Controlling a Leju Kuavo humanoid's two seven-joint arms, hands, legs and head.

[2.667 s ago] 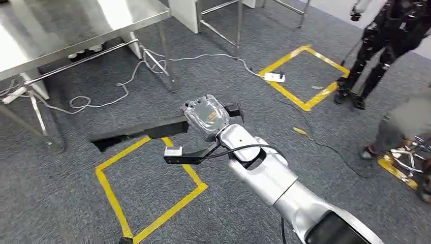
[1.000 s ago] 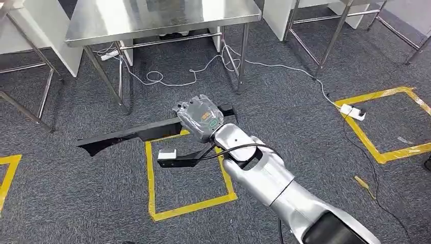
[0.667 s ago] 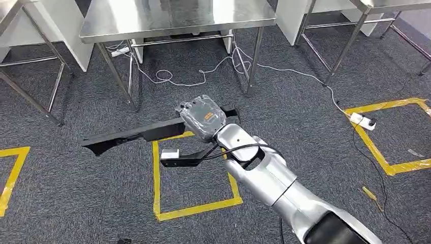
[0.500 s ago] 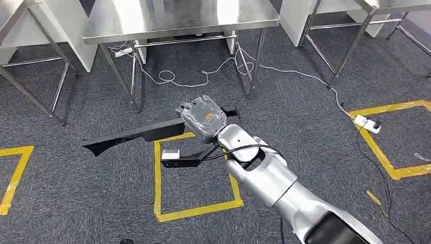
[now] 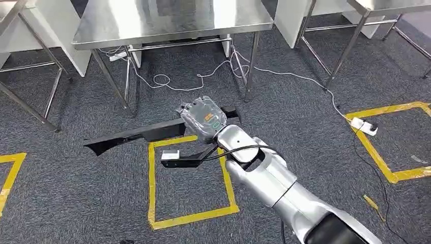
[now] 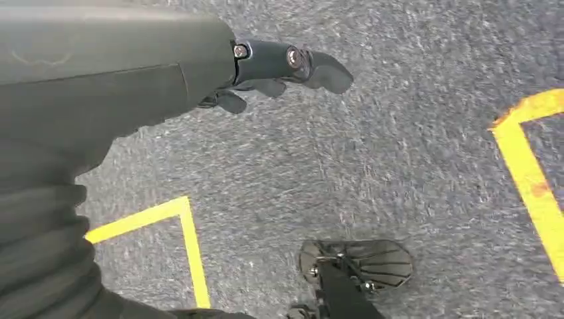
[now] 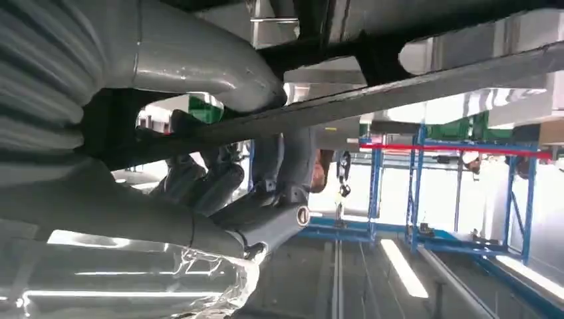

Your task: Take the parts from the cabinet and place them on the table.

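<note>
Right, carrying phase. I have the right hand (image 5: 204,118) wrapped around the long black part (image 5: 133,135), fingers closed on it near one end; the right wrist view confirms the fingers (image 7: 199,183) curled over the bar. Most of the length sticks out to the left of the grip, a short stub to the right. It hangs over the grey carpet (image 5: 66,203), above the yellow tape square (image 5: 189,178), clear of the floor.

Steel worktop (image 5: 173,20) is ahead, well apart from the part. Not yet within reach, I'd say.

Left hand (image 6: 266,73) hangs down over the carpet, holding nothing. Fingers look loosely extended, somewhat apart. I read it as empty and not closed.

Handling judgement: part looks like rigid moulded plastic trim, long, thin, probably light. It holds its line with no visible sag, so stiff enough. Problem is the off-centre grip: the long overhang makes a lever, so it may twist or pivot in the fingers while walking. A hold nearer the middle would balance better. Surface looks matte, probably not very slippery.

Risks at placement: the far tip could clip a worktop leg (image 5: 116,86) or edge on approach. Loose cables (image 5: 203,73) on the floor under the worktop are a footing concern. I'd bring the part in above the surface, long axis along the top, then release.
</note>
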